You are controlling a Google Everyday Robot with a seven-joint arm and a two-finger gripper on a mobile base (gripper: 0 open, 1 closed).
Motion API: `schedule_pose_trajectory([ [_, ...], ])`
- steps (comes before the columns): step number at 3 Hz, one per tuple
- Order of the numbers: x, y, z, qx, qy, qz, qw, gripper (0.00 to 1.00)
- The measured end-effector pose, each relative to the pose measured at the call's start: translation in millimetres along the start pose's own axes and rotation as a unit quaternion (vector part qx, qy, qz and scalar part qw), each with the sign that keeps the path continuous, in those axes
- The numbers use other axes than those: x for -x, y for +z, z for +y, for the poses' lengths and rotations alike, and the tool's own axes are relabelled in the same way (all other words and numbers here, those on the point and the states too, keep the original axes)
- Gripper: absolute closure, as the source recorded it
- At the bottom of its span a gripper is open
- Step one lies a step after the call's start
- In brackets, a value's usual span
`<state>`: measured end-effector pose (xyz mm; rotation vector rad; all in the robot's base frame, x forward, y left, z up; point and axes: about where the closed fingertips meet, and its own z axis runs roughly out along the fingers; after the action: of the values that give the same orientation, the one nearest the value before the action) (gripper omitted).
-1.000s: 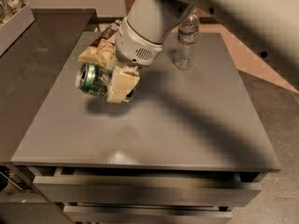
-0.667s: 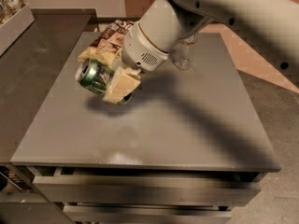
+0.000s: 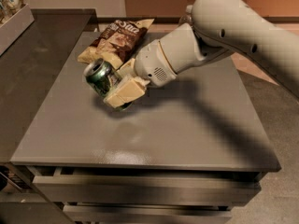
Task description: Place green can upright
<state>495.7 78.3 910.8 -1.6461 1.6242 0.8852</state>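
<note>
The green can [image 3: 99, 75] is held tilted, its silver pull-tab top facing up and to the left, just above the grey table [image 3: 154, 134] near its left-middle. My gripper [image 3: 117, 84] is shut on the green can, with its pale fingers [image 3: 125, 91] on either side of the can's body. The white arm reaches in from the upper right.
A brown and cream snack bag [image 3: 117, 38] lies on the table behind the can. A clear plastic bottle [image 3: 186, 16] is mostly hidden behind the arm at the back. A dark counter [image 3: 32, 55] adjoins the table on the left. Drawers [image 3: 140, 190] sit below the front edge.
The arm has swung so its wrist now lies across the table from the right. The can has turned from lying sideways to more upright, and the bottle is now hidden by the arm.
</note>
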Motion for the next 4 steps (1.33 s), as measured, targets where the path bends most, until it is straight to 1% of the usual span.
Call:
schedule_pose_trajectory([
  [1,-10.7,0.6,-1.3,0.007,0.026,-0.06,0.9978,1.0],
  [2,-14.9,-1.3,-1.9,0.016,0.035,-0.117,0.9924,1.0],
  [3,-15.4,-3.2,-2.4,0.025,0.026,-0.166,0.9855,1.0],
  [4,-17.1,-2.0,-2.7,0.033,0.006,-0.198,0.9797,1.0],
])
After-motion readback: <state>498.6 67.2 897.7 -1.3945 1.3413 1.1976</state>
